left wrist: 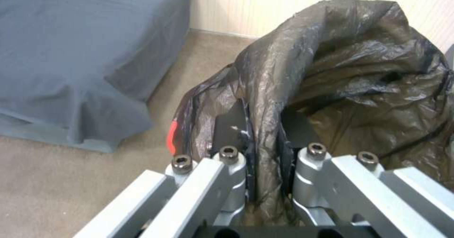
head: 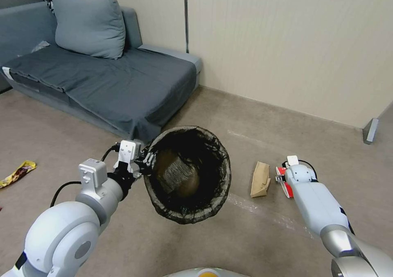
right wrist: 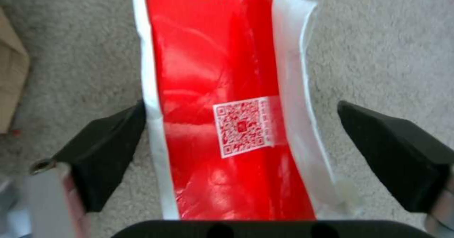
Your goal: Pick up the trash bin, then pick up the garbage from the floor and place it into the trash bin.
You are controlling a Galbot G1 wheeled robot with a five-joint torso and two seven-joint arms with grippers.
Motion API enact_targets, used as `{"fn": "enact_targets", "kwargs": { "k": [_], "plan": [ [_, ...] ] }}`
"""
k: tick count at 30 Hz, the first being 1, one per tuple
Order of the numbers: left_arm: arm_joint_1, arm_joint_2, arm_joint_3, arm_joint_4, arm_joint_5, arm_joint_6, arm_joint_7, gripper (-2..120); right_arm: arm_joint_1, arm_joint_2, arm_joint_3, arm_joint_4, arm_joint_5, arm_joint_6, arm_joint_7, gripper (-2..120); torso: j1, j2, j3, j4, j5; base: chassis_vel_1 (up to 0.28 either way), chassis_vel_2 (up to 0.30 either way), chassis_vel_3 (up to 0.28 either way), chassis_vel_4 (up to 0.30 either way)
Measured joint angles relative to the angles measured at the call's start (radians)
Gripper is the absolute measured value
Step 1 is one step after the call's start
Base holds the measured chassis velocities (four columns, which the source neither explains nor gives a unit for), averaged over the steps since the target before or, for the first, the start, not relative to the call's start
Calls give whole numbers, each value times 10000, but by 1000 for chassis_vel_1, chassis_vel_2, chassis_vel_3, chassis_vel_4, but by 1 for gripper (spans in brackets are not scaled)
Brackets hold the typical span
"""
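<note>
Now the left gripper (head: 144, 162) holds the trash bin (head: 189, 174) by its bagged rim, off the floor; the right gripper (right wrist: 241, 138) hangs wide open astride the red packet (right wrist: 227, 99). Best to go straight down, then squeeze across its narrow width

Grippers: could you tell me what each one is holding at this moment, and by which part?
The left gripper holds the trash bin by its bag-lined rim. The right gripper holds nothing; its fingers straddle the red-and-white packet.
</note>
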Motion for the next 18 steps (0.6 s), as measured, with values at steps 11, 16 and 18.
{"fn": "enact_targets", "kwargs": {
  "k": [11, 16, 18],
  "plan": [
    [51, 67, -37, 4, -11, 0, 34, 6, -50, 47, 389, -130, -102, 95, -258, 53, -1, 0, -1, 4, -2, 0, 0, 0, 0],
    [32, 18, -3, 1, 1, 0, 51, 6, -296, 7, 451, 229, -156, 5, -329, 35, -1, 0, -1, 2, -2, 0, 0, 0, 0],
    [39, 8, 1, 1, 12, 0, 55, 6, -341, -37, 454, 300, -154, -37, -339, 30, -1, 0, 0, 2, -2, 0, 0, 0, 0]
  ]
}}
